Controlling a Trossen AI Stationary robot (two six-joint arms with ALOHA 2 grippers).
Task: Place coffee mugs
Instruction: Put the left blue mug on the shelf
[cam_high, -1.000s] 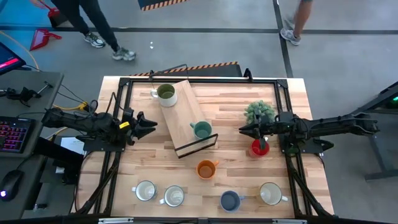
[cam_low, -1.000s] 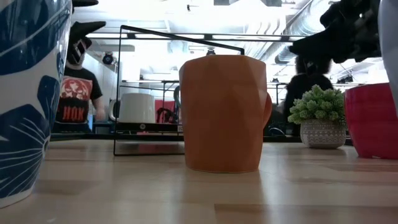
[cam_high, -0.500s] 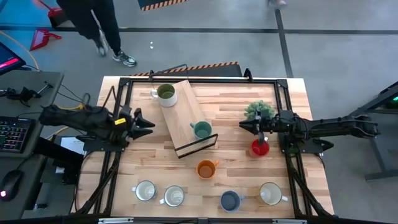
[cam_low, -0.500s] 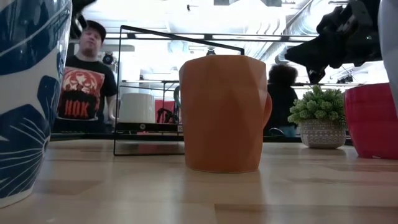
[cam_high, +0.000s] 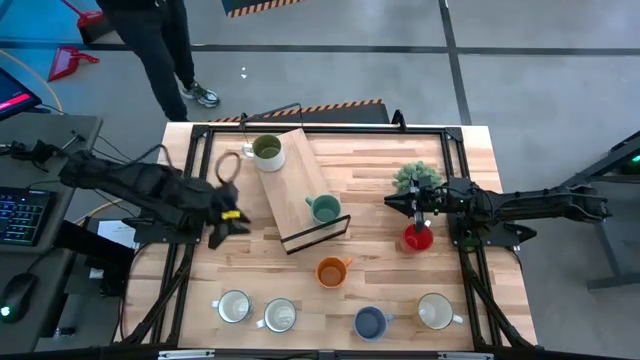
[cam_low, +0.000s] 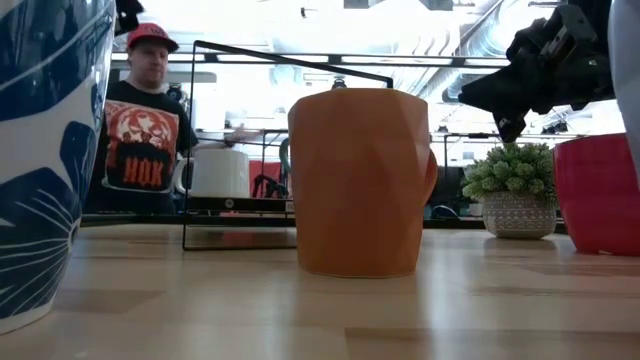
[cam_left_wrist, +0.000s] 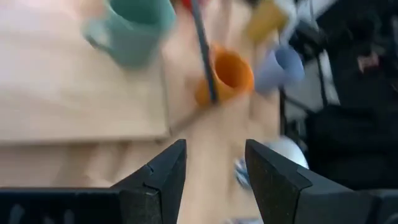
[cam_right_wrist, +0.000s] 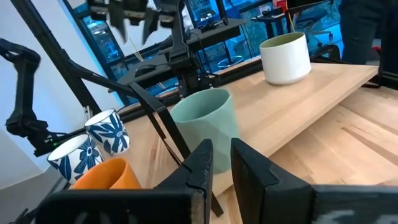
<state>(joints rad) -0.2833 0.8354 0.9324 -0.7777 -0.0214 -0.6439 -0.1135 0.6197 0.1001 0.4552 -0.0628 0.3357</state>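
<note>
Two mugs on the raised light-wood rack board (cam_high: 300, 185): white mug with olive-green inside (cam_high: 266, 151) at its far end, teal-green faceted mug (cam_high: 324, 208) at its near end by the thin black wire frame (cam_high: 318, 232). Both upright; both look empty from above.

Six mugs on the bare wooden table (cam_high: 470, 160):
- red mug (cam_high: 417, 238), near the table's right side, beside the spiky green potted plant (cam_high: 416, 179)
- orange faceted ceramic mug (cam_high: 332, 271), mid-table, just in front of the rack
- front row: two white mugs with blue leaf print (cam_high: 234, 306) (cam_high: 280, 316), blue mug (cam_high: 370, 322), cream mug (cam_high: 435, 311)

No contents visible in any of them.

Right gripper (cam_high: 392, 206) hovers just above and beside the red mug, fingers narrowly parted, nothing between them. Left gripper (cam_high: 222, 222) hangs over the table's left side, well apart from every mug, released and empty; wrist view shows the fingers spread with only table between.

Judgement: between placements, two of eight done. Red mug looks the right arm's likely next pick. That calls for lowering over the rim or handle, closing, then carrying it to free board between the two placed mugs. Risk: brushing the plant.

A person in a dark printed T-shirt (cam_low: 140, 130) stands beyond the table.
</note>
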